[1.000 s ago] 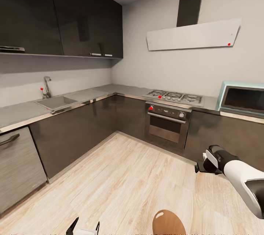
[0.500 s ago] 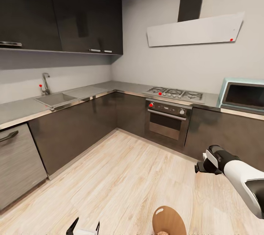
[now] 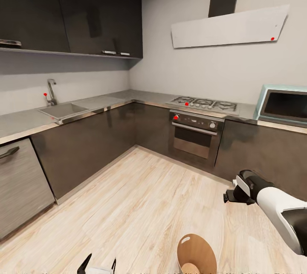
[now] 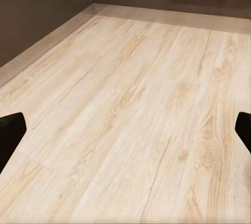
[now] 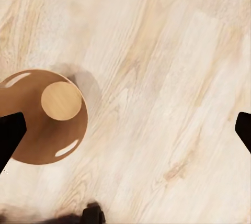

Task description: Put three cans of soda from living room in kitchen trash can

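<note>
Left claw (image 4: 125, 135) – fingers spread, nothing between, over bare kitchen floor (image 3: 140, 205) | Right claw (image 5: 125, 132) – spread, empty, above floor beside trash can (image 5: 44, 116) | Trash can interior orange-brown, no soda cans visible inside or elsewhere | Progress judged: deposit unconfirmed, cans unaccounted | Writing: none legible on oven (image 3: 194, 137), microwave (image 3: 283, 105)

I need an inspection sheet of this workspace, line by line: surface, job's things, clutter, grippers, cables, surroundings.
Surface: pale wood floor, bare where seen.
Job's things: trash can with orange-brown inside stands on the floor near the robot; soda cans: nothing seen.
Clutter: nothing seen.
Grippers: left gripper open, nothing between its fingers; right gripper open above the floor beside the bin.
Cables: nothing seen.
Surroundings: dark cabinets, sink, hob, oven, microwave.
</note>
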Robot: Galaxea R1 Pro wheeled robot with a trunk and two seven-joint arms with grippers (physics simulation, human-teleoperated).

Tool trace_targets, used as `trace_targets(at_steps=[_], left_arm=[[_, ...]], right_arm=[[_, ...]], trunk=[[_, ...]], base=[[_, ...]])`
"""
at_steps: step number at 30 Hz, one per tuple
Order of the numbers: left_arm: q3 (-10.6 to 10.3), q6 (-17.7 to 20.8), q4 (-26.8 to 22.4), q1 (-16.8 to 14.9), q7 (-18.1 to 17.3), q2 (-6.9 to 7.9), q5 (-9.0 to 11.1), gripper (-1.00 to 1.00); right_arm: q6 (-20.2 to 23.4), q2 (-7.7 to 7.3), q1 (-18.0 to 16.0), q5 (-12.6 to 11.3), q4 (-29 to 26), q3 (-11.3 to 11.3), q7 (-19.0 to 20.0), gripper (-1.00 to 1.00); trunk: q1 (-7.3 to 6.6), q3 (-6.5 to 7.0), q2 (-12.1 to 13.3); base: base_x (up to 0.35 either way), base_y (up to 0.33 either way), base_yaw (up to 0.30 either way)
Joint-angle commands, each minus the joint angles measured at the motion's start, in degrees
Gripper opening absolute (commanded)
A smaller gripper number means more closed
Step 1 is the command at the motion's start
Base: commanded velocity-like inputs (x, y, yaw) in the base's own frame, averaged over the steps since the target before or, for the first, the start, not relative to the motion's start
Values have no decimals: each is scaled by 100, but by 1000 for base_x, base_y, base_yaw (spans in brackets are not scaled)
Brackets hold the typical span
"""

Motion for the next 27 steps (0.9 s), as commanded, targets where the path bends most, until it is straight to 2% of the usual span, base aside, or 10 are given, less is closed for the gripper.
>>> trace_targets(at_steps=[1, 3, 4, 9, 12, 27], left_arm=[[0, 0, -1, 0, 0, 0, 0, 100], [0, 0, 1, 0, 1, 0, -1, 100], [0, 0, -2, 0, 1, 0, -1, 100], [0, 0, -3, 0, 1, 0, -2, 100], [0, 0, -3, 0, 0, 0, -1, 100], [0, 0, -4, 0, 0, 0, -2, 100]], right_arm=[[-2, 45, 0, 21, 3, 10, -9, 100], [-5, 170, 6, 25, 7, 13, -34, 100], [-7, 316, 13, 28, 6, 18, -55, 100], [-8, 493, 14, 33, 4, 20, -74, 100], [-3, 627, 16, 32, 3, 19, -250, 100], [-10, 575, 20, 36, 3, 0, -327, 100]], trunk=[[22, -27, -42], [66, -81, -122], [88, -108, -162], [198, -242, -363], [264, -322, -483], [594, -724, -1085]], base=[[0, 0, 0], [0, 0, 0], [0, 0, 0], [0, 0, 0], [0, 0, 0], [0, 0, 0]])
